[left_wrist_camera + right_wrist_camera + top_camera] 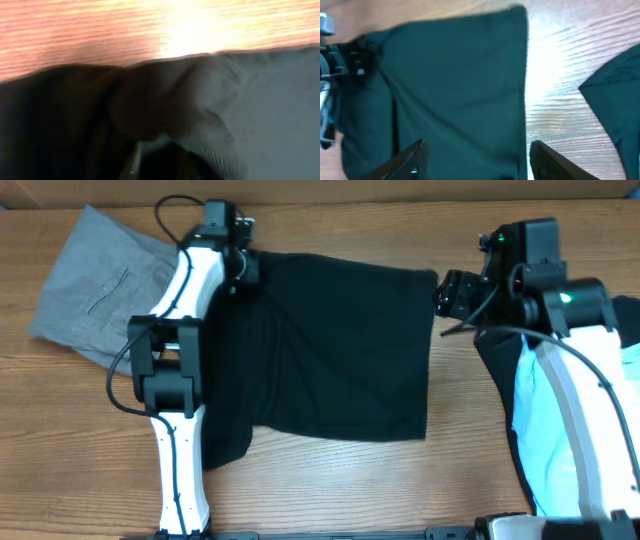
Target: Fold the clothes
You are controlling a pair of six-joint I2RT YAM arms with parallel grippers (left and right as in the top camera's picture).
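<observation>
A soft, folded black shirt (330, 350) lies flat in the middle of the pale wooden table (330, 490). It forms a rough rectangle whose long axis runs left to right across the table. One looser flap hangs out at its near left corner, beside the left arm. Crumpled grey trousers (95, 290) lie at the far left, their edge meeting or slipping under the shirt's left side beneath the arm. A light blue tee (545, 430) rests at the right under the right arm, on top of another dark garment (495, 380) that is apart from the shirt.

The left gripper (240, 270) sits at the shirt's far left corner, right on the cloth. Its wrist view is blurred, showing only bunched black fabric (60, 125), greyish where it catches the light, and bare wood. Its jaws stand a little open, but I cannot tell whether they have hold of the corner.

The right gripper (447, 295) hovers just beside the shirt's far right corner. In its wrist view the two fingers (415, 160) stand wide apart with nothing between them. The shirt's straight right edge (522, 90) runs down between them, and the cloth lies below, not pinched.
</observation>
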